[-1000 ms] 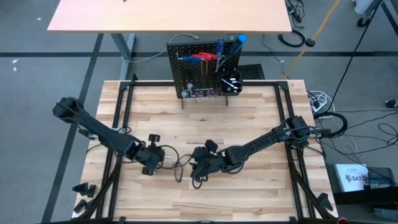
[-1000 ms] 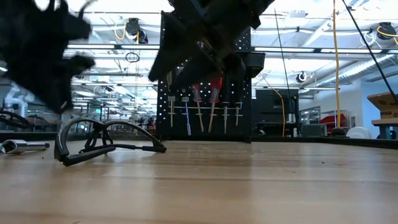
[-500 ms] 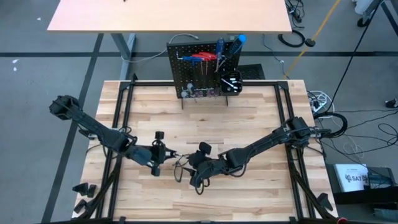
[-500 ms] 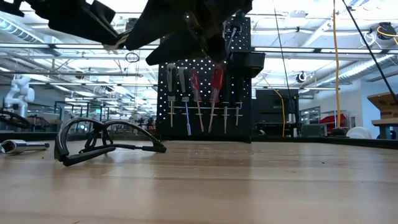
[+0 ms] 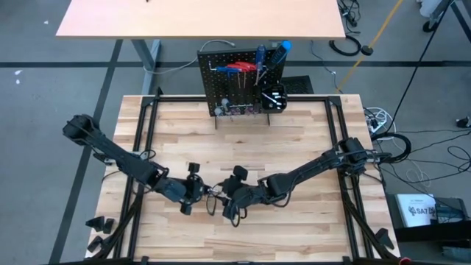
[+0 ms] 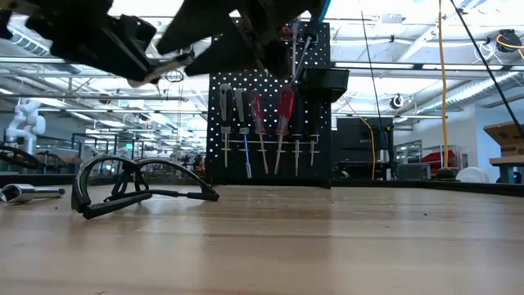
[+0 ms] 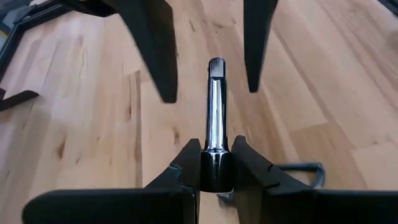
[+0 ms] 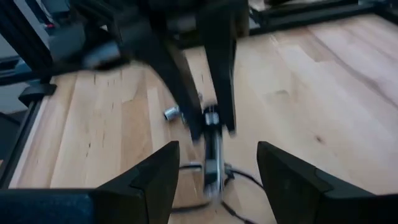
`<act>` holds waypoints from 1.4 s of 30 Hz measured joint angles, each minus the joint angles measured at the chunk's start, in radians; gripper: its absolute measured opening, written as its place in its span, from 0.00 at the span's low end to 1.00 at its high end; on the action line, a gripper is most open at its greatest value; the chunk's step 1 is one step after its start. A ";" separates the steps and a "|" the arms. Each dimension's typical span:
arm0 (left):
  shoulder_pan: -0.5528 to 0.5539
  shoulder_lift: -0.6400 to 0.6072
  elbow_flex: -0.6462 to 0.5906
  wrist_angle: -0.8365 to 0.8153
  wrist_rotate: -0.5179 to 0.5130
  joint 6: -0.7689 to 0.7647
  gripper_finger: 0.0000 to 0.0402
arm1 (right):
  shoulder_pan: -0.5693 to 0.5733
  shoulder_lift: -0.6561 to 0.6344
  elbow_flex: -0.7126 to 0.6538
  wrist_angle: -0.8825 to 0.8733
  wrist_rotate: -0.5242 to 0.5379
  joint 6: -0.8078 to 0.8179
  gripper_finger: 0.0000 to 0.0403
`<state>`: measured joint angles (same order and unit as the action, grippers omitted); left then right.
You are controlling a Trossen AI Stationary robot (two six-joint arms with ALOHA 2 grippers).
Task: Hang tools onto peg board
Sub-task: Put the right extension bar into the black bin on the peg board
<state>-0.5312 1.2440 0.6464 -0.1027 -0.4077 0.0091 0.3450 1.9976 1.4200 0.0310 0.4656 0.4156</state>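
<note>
My left gripper [image 7: 215,155] is shut on a silver bit [image 7: 214,106] and holds it above the table's middle, also seen in the high view [image 5: 197,188]. The bit's free end points at my right gripper [image 8: 217,149], which is open. The right gripper's two fingers [image 7: 155,50] stand on either side of the bit's tip without touching it. A pair of black-framed safety glasses [image 6: 135,190] lies on the table below both grippers. The peg board [image 5: 239,81] stands upright at the far edge, with several screwdrivers [image 6: 262,123] hanging on its hooks. My left gripper pinches the bit's thicker dark end [image 7: 215,173] between its two fingers. The silver shaft [image 7: 214,93] sticks straight out past the fingertips, in line with them. The fingers come roughly level from the table's left. The bit is lifted clear of the table.
A second silver bit [image 6: 23,193] lies on the table to the left, also in the right wrist view [image 8: 171,113]. A small black bin [image 5: 274,97] hangs on the peg board's right side. Black frame rails [image 5: 143,147] run along the table's edges.
My left gripper has risen from the table and gone toward the table's right, turning until the silver bit points at my right gripper. My right gripper has shifted a little toward the left gripper. The safety glasses have stayed where they were.
</note>
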 joint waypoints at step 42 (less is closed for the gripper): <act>0.010 0.068 0.000 0.132 -0.064 0.026 0.13 | -0.008 0.000 0.000 -0.051 0.004 0.010 0.34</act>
<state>-0.5213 1.3121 0.6468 0.0296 -0.4717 0.0349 0.3374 1.9976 1.4197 -0.0201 0.4698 0.4259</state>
